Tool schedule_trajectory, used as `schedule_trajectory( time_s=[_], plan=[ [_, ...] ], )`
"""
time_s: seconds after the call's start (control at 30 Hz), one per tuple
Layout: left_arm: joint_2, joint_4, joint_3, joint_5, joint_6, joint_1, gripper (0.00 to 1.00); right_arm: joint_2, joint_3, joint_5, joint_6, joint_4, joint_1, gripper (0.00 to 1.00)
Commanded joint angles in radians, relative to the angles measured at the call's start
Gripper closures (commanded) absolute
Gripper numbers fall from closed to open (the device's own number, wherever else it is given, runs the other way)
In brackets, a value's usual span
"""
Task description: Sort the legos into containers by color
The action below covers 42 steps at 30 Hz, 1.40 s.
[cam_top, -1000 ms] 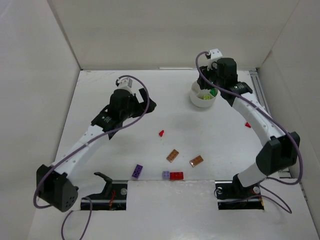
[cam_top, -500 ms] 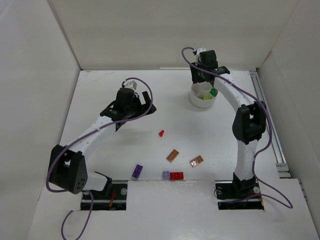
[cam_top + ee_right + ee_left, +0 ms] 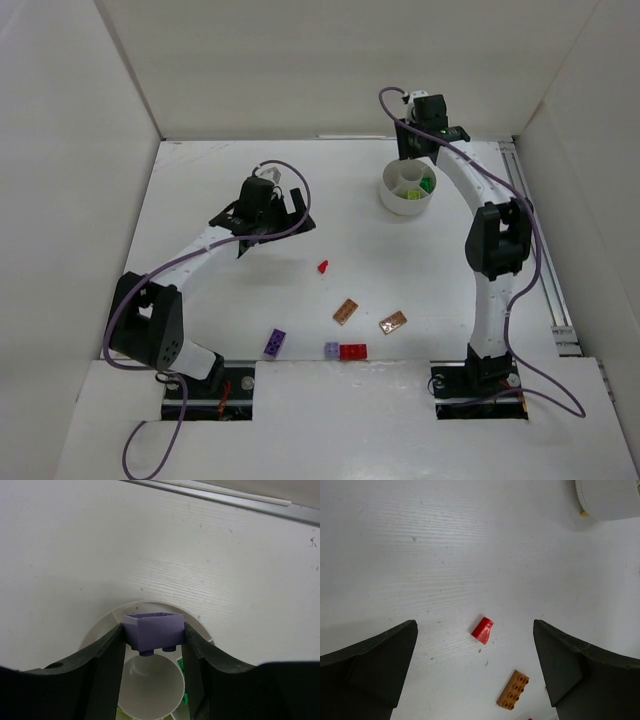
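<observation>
Where the right hand (image 3: 152,637) pinches it between both fingers, a lilac lego (image 3: 152,625) hangs over the 12 o'clock rim of the white dish (image 3: 102,622). Green legos (image 3: 427,184) lie inside this dish, which stands at 1 o'clock on the counter (image 3: 220,300). Spread wide, the left hand (image 3: 474,626) hovers over a red lego (image 3: 483,629) near centre. Five loose legos (image 3: 345,311) lie toward 6 o'clock.

From the right wrist, the right hand (image 3: 153,632) hides both sides of the lilac lego (image 3: 152,625) and most of the white dish (image 3: 150,685), which the left wrist view crops at its top corner.
</observation>
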Motion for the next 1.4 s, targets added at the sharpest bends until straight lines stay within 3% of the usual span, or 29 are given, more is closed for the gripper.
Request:
schedule_trajectory(
  time_s=[0.0,0.1,0.33,0.67,0.93,1.13,1.17,1.2,1.33,1.37],
  plan=[
    [-0.008,0.028,0.046,0.017,0.018,0.005,0.0,0.005,0.009,0.003,-0.009,-0.002,-0.003,0.77],
    [0.001,0.028,0.055,0.017,0.018,0.005,0.0,-0.006,-0.025,-0.02,-0.009,0.01,-0.012,0.76],
    [0.011,0.028,0.055,0.028,0.009,0.005,0.0,-0.006,-0.049,-0.02,-0.009,0.031,-0.012,0.53],
    [-0.029,0.028,0.026,0.046,0.0,0.005,0.0,-0.053,-0.059,-0.04,-0.009,0.022,-0.012,0.33],
    [-0.084,0.028,-0.017,0.074,0.0,-0.005,0.0,-0.159,-0.152,-0.031,-0.009,0.039,0.008,0.32],
    [-0.137,-0.015,-0.057,-0.03,0.043,-0.192,0.0,-0.407,-0.354,0.108,0.125,0.065,0.029,0.17],
    [-0.137,-0.047,-0.057,-0.057,0.043,-0.226,0.0,-0.449,-0.459,0.095,0.149,0.077,0.029,0.05],
    [-0.137,-0.065,-0.069,-0.084,0.043,-0.26,0.0,-0.536,-0.517,0.076,0.18,0.112,0.029,0.0],
    [-0.163,-0.116,-0.138,-0.147,-0.003,-0.422,0.04,-0.743,-0.764,0.033,0.237,0.16,0.06,0.0],
    [-0.172,-0.116,-0.157,-0.156,-0.014,-0.445,0.1,-0.778,-0.799,0.033,0.237,0.16,0.071,0.0]
  ],
)
